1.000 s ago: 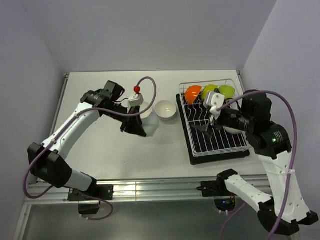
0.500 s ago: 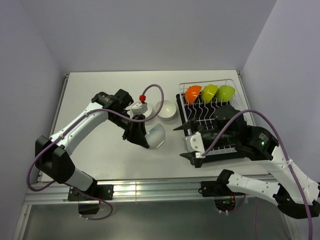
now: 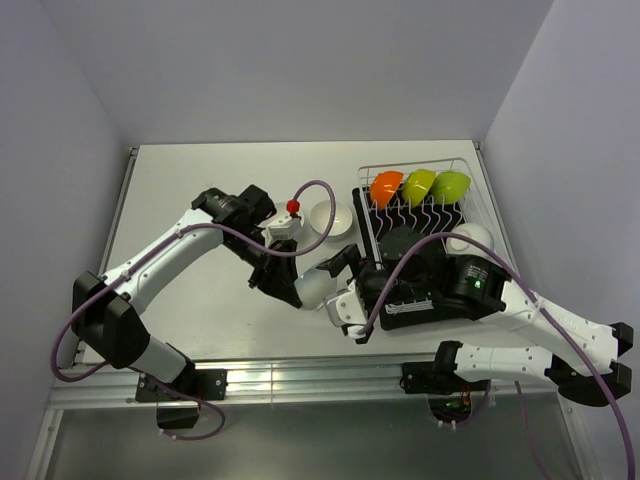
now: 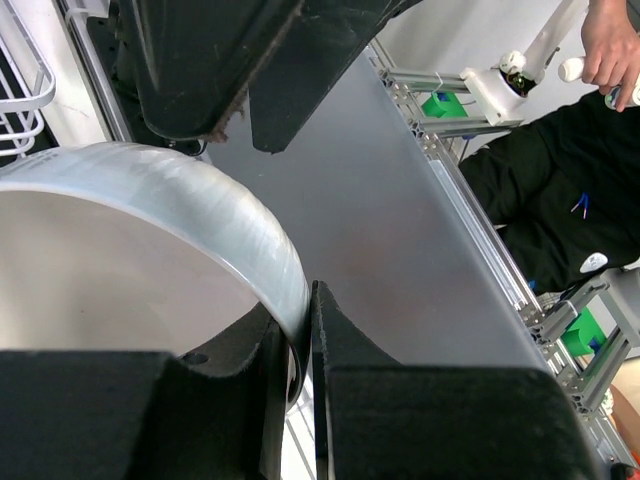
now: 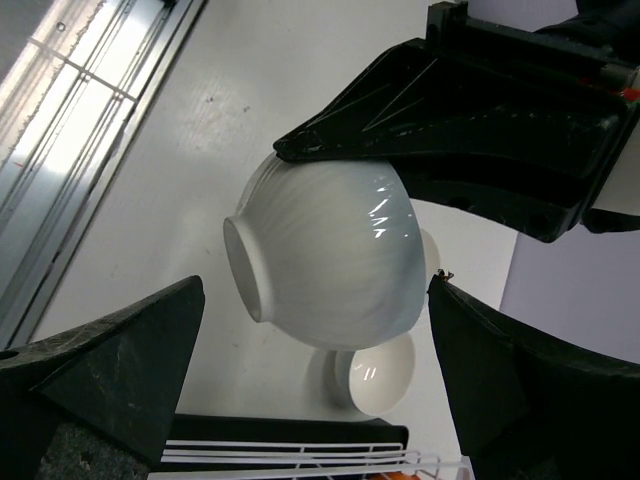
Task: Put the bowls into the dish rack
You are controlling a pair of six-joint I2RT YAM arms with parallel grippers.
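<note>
Left tool (image 4: 300,335): clamped tight on the rim of a white bowl (image 3: 316,285), held up off the table (image 3: 190,190).
Right tool (image 5: 315,285): spread wide apart, with one finger on each side of that bowl, not touching it.
Dish rack (image 3: 412,167): on the right side of the table.
In the rack: orange bowl (image 3: 385,186), green bowl (image 3: 419,184) and second green bowl (image 3: 452,184), in a row at the far end.
Other white bowl (image 3: 331,218): on the table, just beside the rack.
</note>
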